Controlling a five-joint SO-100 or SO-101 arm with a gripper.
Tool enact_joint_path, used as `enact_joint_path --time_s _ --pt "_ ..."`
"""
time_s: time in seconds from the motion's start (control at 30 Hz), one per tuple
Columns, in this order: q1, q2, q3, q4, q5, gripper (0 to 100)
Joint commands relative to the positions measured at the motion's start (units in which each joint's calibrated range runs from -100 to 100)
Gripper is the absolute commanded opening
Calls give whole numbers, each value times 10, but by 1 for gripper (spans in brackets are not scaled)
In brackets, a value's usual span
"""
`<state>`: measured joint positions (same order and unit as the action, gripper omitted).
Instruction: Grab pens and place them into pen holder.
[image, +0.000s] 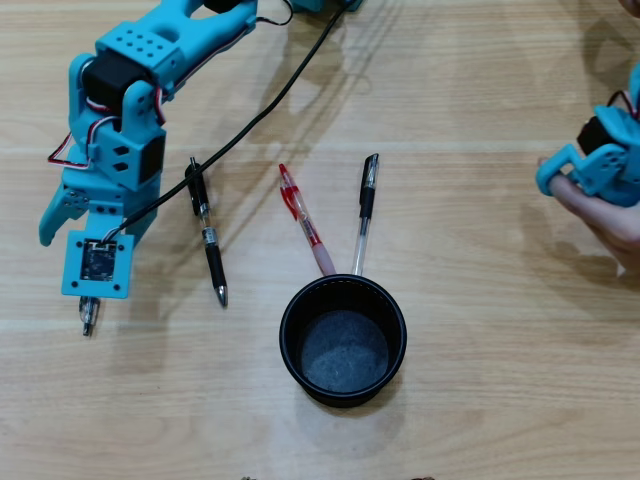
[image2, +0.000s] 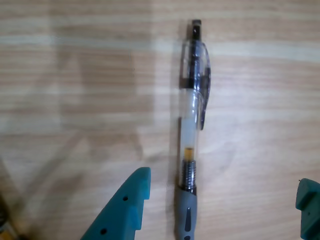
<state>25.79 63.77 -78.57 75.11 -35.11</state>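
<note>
Your gripper (image2: 220, 205) hovers spread wide over the grey pen (image2: 192, 135).
That pen lies flat on the table (image2: 75, 100) between the jaws, untouched, left of the pen holder (image: 343, 340) in the overhead view.

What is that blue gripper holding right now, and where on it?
Nothing. In the wrist view the gripper is open, its fingers on either side of the grey pen near its rubber grip, not touching it. The pen lies on the table.

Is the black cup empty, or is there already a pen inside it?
Empty. The overhead view shows the cup's bare speckled bottom; the red pen lies outside.
</note>
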Motion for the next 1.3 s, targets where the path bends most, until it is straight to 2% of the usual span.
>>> enact_joint_path --time_s 0.0,0.2,0.3,0.4,0.5,0.57,0.8,0.9,1.03,1.2,1.27 --pt "27 -9 40 -39 5 32" --pt "41 1 94 -44 2 32" --pt "41 -5 123 -39 0 27" --pt "41 -7 131 -24 -29 18" --pt "43 -5 133 -8 -45 1" --pt "44 -9 133 -7 -47 3" --pt "41 -77 94 21 -46 2" --pt "28 -154 36 65 -46 2" --pt "-6 -251 -75 70 -54 2" --pt "-81 -296 -149 50 -159 2" --pt "-125 -294 -164 20 -178 2"
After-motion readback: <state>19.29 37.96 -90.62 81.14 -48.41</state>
